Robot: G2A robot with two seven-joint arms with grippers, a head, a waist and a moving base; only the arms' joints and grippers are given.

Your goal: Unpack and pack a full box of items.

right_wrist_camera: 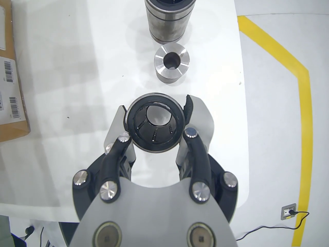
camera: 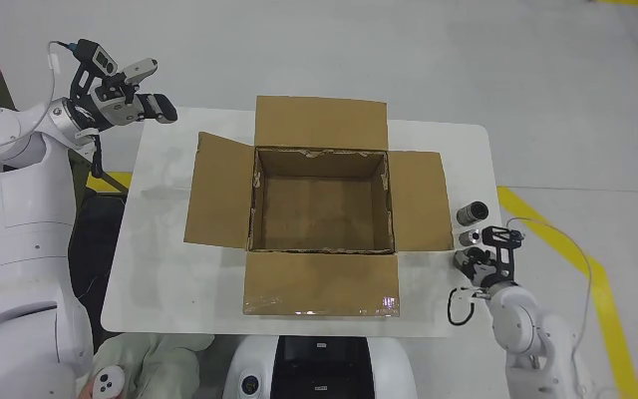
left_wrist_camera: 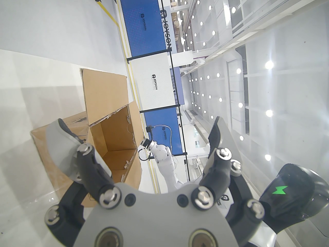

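my right gripper (right_wrist_camera: 156, 109) is clamped on a linear bearing (right_wrist_camera: 155, 129) at the table's (camera: 150, 249) right edge, just beside a steel bushing (right_wrist_camera: 171, 64) and a bigger bearing (right_wrist_camera: 171, 6). cardboard box (camera: 321, 122) mid-table, flaps out. left gripper (left_wrist_camera: 138, 124) spread wide, holding nothing

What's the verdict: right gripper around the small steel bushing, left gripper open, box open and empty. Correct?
Not quite. The right wrist view shows the right gripper around the black-ringed linear bearing, not the small steel bushing, which stands free beside it on the table. The rest holds: the left gripper is open, and the box is open and empty.
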